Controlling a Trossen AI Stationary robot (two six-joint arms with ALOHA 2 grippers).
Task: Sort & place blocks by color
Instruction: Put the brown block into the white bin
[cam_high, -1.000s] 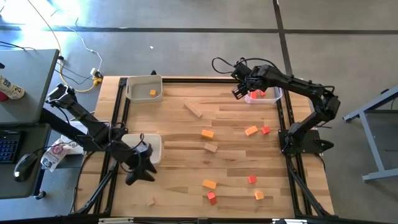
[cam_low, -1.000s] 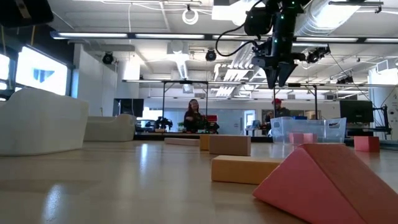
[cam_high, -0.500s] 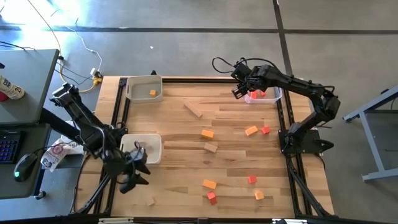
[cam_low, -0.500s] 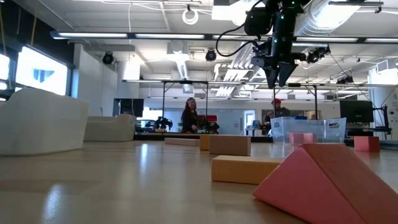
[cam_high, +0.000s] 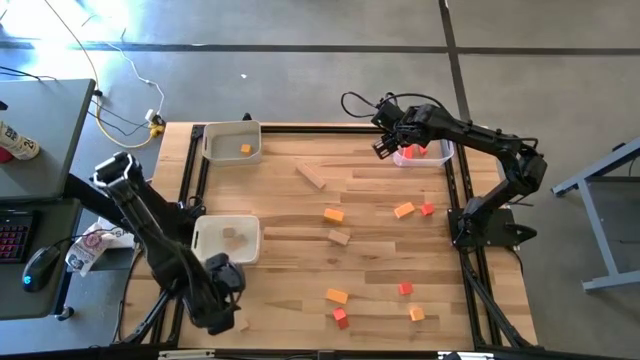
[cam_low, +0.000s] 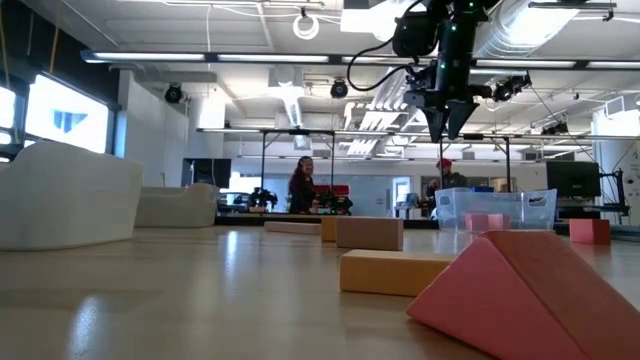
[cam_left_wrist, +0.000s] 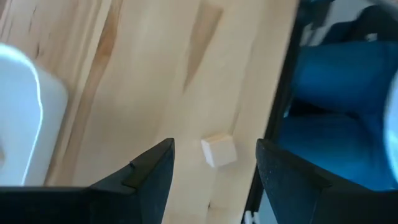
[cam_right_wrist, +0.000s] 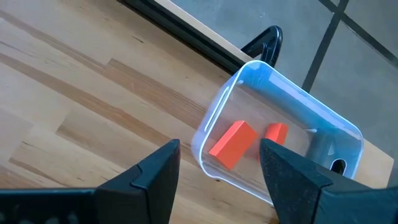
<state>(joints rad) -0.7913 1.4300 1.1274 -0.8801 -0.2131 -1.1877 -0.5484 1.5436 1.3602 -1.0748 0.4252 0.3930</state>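
Note:
Small red, orange and plain wooden blocks lie scattered on the table. My left gripper (cam_high: 228, 308) hangs open near the table's near-left corner, over a small plain wood cube (cam_high: 243, 323). In the left wrist view my left gripper (cam_left_wrist: 214, 148) has a finger on either side of the cube (cam_left_wrist: 218, 151) without touching it. My right gripper (cam_high: 386, 148) hangs open and empty by the far-right clear bin (cam_high: 440, 150); in its wrist view (cam_right_wrist: 219, 147) the bin holds two red blocks (cam_right_wrist: 232, 144).
A far-left bin (cam_high: 218, 132) holds an orange block (cam_high: 246, 149). A near-left bin (cam_high: 205, 240) holds plain blocks (cam_high: 233, 237). A plain plank (cam_high: 311, 175), orange blocks (cam_high: 334, 214) (cam_high: 404, 210) (cam_high: 337, 296) and red blocks (cam_high: 427, 209) (cam_high: 341, 317) lie mid-table. A person (cam_low: 300, 186) stands in the room beyond.
My left gripper has swung away from the near-left bin toward the table's near edge, and now stands over the small plain cube. My right arm has kept still. The person in the room has walked a little.

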